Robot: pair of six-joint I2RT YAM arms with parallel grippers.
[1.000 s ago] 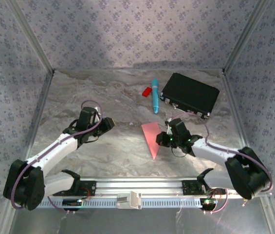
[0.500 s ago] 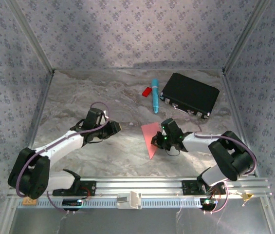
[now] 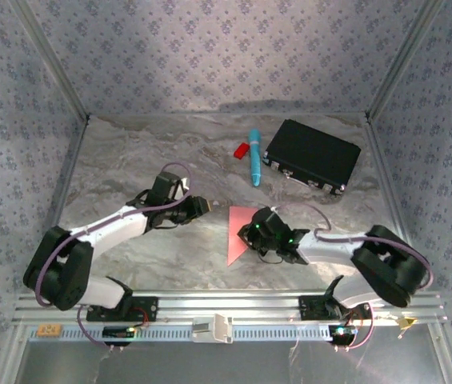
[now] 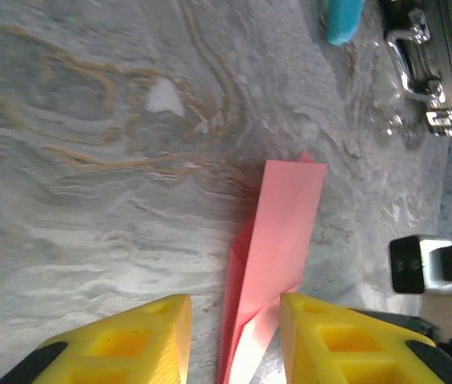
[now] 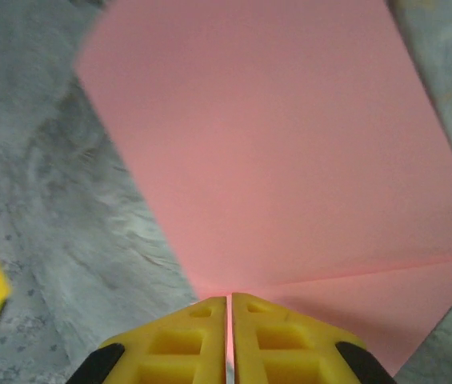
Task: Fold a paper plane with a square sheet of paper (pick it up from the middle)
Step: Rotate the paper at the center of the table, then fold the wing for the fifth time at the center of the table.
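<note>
The sheet of paper is pink and folded into a long pointed triangle, lying at the table's middle with its tip toward the near edge. My right gripper is shut on its right edge; in the right wrist view the yellow fingertips pinch the paper with only a sliver between them. My left gripper reaches in from the left, just short of the paper's upper left corner. It is open, and the folded paper lies ahead of the gap of the left gripper, its layers slightly raised.
A black case lies at the back right, with a blue pen and a small red plastic piece to its left. The case's latches and the pen end lie beyond the paper. An aluminium rail crosses the near edge.
The left gripper has moved right, up to the paper. The right gripper has slid left with the paper, and the paper's tip has swung leftward.
</note>
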